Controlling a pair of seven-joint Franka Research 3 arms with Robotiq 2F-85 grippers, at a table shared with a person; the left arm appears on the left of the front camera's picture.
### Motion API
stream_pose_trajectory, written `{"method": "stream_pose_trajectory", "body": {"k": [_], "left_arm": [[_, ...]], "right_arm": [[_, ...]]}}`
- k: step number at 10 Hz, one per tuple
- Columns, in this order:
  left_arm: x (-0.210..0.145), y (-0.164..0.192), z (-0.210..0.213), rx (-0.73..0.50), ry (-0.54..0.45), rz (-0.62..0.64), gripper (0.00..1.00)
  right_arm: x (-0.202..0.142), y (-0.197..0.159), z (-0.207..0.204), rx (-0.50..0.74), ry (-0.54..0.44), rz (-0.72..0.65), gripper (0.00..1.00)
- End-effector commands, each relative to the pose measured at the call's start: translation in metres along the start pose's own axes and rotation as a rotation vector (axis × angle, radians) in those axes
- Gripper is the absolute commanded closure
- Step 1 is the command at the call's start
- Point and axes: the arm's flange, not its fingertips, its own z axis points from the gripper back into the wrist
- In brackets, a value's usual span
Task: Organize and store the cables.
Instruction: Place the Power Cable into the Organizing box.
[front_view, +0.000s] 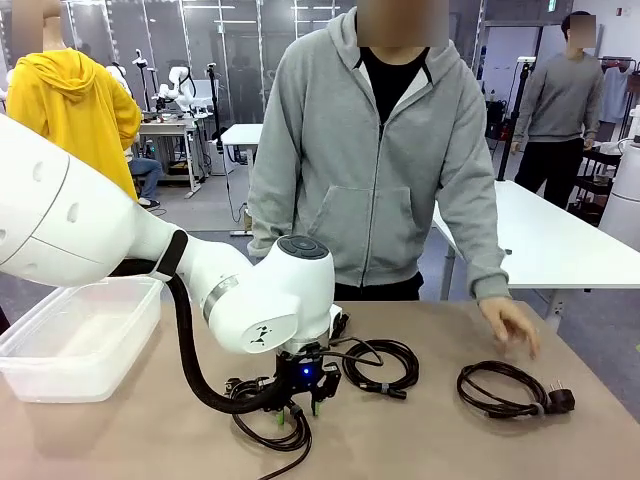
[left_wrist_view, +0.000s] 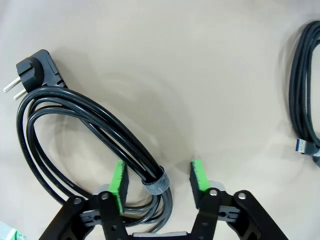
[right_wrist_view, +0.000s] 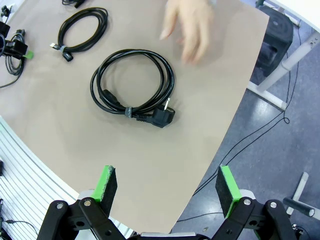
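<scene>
Left end effector (left_wrist_view: 157, 172) is low over the bench (front_view: 430, 445), its green pads apart and straddling the near coil (left_wrist_view: 75, 115) at the grey tie (left_wrist_view: 156, 184). One pad (left_wrist_view: 118, 182) lies against the cords. The other stands clear of them, so nothing is clamped. The coil's plug (left_wrist_view: 36, 72) rests at the far end of the loop, prongs pointing outward.

A middle coil (front_view: 380, 365) lies flat just beside the left wrist, on the person's side. The right coil (front_view: 503, 390) lies well apart toward the robot's right, with a second plug (front_view: 560, 400) at its outer side. The person's hand (front_view: 512, 325) hovers just behind it, fingers spread.

A clear bin (front_view: 80, 335) stands on the bench's left part.

Right end effector (right_wrist_view: 167, 187) hangs above the bench's edge, pads wide apart and holding nothing, with the right coil ahead of it.
</scene>
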Motion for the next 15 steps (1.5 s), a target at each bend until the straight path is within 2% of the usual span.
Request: {"method": "stream_pose_trajectory", "body": {"k": [1,2,3,4,10,11,12,15], "left_arm": [[0.0,-0.004,-0.002,-0.006,0.003,0.039,1.0],[0.0,-0.003,-0.002,-0.008,0.0,0.043,0.84],[0.0,-0.003,-0.002,-0.01,-0.002,0.044,0.95],[0.0,-0.002,-0.002,-0.011,-0.001,0.043,1.0],[0.0,0.001,0.01,-0.015,-0.017,0.038,1.0],[-0.001,0.006,0.031,-0.011,-0.053,0.02,0.94],[-0.008,0.013,0.065,-0.003,-0.042,-0.065,0.94],[-0.017,0.022,0.105,-0.028,-0.114,-0.093,0.94]], "right_arm": [[0.0,0.001,0.001,0.004,0.008,-0.009,0.0],[0.0,0.001,0.001,0.004,0.008,-0.009,0.0],[0.0,0.001,0.001,0.004,0.008,-0.009,0.0],[0.0,0.001,0.001,0.004,0.008,-0.009,0.0],[0.0,0.001,0.001,0.004,0.008,-0.009,0.0],[0.0,0.001,0.001,0.004,0.008,-0.009,0.0],[0.0,0.001,0.001,0.004,0.008,-0.009,0.0],[0.0,0.001,0.001,0.004,0.008,-0.009,0.0]]}}
